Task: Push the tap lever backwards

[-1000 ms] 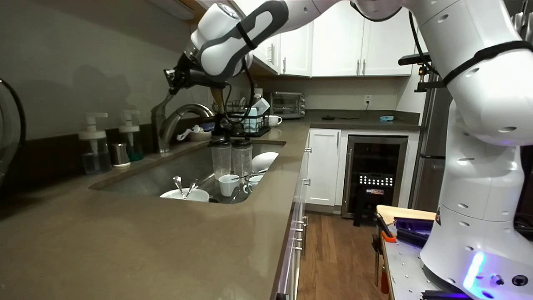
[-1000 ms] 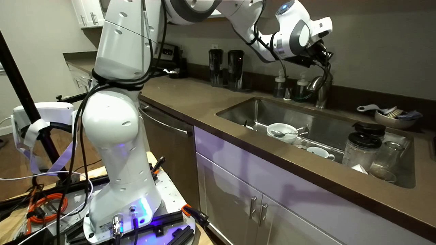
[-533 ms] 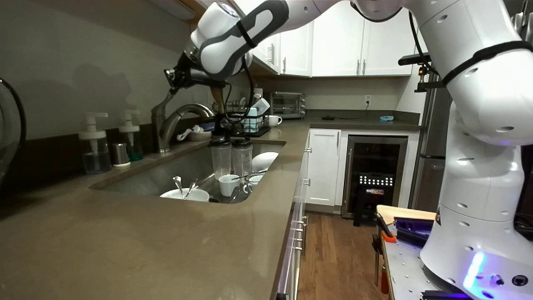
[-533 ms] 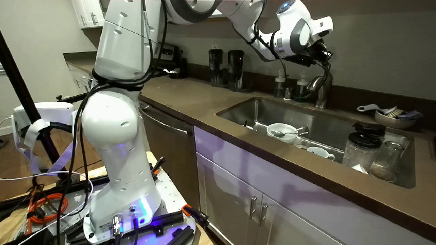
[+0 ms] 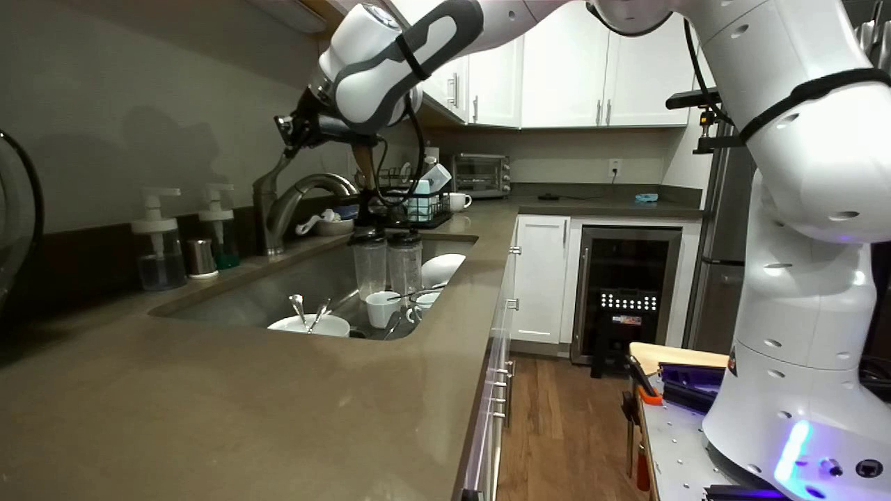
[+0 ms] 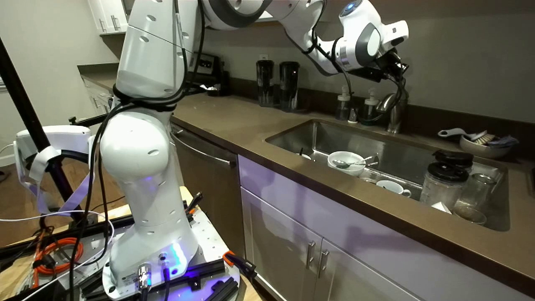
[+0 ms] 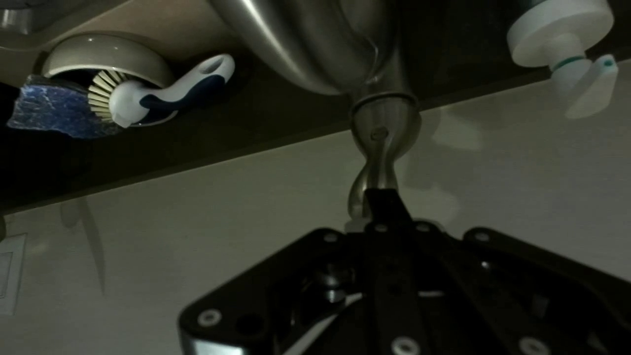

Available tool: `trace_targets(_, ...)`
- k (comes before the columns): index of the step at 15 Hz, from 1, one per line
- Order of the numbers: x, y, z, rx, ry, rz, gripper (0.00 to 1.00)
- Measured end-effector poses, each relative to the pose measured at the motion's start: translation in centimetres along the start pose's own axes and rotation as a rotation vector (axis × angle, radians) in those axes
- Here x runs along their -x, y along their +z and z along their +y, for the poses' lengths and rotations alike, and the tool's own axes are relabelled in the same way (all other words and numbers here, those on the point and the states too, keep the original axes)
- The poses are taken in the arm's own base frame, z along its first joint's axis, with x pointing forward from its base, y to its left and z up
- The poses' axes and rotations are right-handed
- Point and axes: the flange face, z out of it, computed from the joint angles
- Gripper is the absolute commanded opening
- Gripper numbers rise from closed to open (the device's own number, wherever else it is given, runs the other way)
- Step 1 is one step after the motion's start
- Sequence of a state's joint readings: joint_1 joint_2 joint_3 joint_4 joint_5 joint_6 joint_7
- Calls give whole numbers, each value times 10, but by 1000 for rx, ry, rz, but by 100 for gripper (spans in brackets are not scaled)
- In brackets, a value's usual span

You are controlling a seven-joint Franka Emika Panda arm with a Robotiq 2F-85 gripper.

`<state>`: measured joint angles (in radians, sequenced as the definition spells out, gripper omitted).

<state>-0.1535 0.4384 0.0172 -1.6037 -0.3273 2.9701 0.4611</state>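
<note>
Lever [image 7: 378,170], slim, silver-grey metal, one: at the top of the upright body of a thick, arched, brushed-metal gooseneck faucet [image 5: 317,182], single, behind the sink's rear edge. Gripper [image 7: 383,201], black, jointed, one: jaws together, tips overlapping the lever's free end in the wrist view; firm contact cannot be told. Robot arm [image 6: 136,146], white, one.

White-topped pump dispensers [image 5: 154,226], two, with one small silver cylinder [image 5: 202,259] between them. Tall dark containers [image 6: 264,83], two, upright further along the counter. Round beige bowl [image 7: 133,56], one, near the faucet, bearing one white-and-navy brush [image 7: 170,98] with cream bristles and one blue crumpled item [image 7: 54,109].

Rectangular stainless-steel sink [image 6: 347,133], one. Contents: black-lidded clear jars [image 5: 370,268], two; white bowl holding cutlery [image 6: 354,170], one; white cups [image 5: 381,311], at least two.

Surface: smooth brown countertop [image 5: 278,417], faintly glossy. Room: kitchen with grey-beige wall [image 7: 197,246], white cabinets [image 5: 564,76], silver toaster oven [image 5: 480,175], brown wood floor [image 5: 546,431].
</note>
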Motion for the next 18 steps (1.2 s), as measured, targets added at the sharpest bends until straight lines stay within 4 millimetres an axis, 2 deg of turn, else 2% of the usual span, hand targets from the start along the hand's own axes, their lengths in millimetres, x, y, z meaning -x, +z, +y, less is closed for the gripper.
trace_targets(9, 5, 0, 3, 5, 0, -10, 0)
trace_targets(13, 31, 10, 13, 23, 0, -64, 0)
trace_targets(18, 34, 10, 15, 12, 1, -43, 0)
